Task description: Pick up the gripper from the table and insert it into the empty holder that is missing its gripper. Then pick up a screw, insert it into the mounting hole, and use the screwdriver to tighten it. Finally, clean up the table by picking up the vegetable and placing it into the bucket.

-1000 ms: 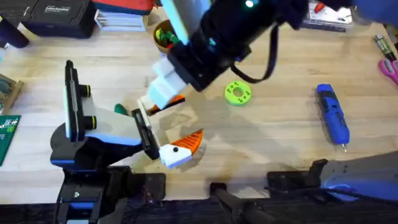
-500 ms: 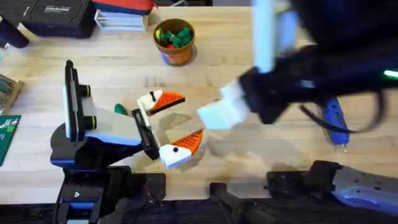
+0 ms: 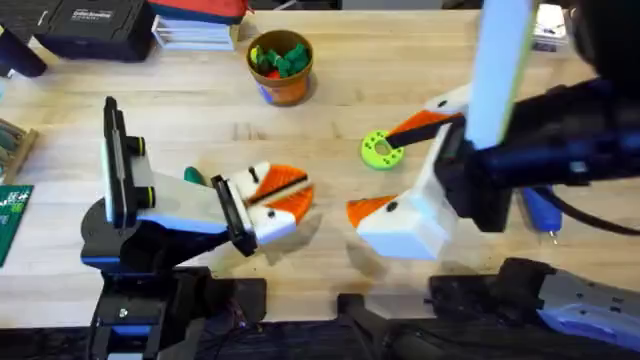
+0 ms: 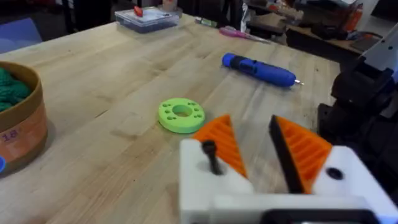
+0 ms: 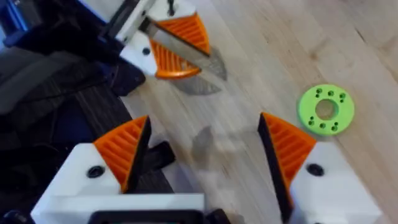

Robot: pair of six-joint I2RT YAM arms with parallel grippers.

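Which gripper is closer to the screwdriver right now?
Right. The right gripper hangs open near the green disc, with its arm partly covering the screwdriver in the overhead view. The left gripper sits well across the table, past the green disc.

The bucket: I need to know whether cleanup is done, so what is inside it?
The bucket holds green, red and yellow toy pieces, piled to the rim. Whatever lies beneath them is hidden. A dark teal piece lies on the table.
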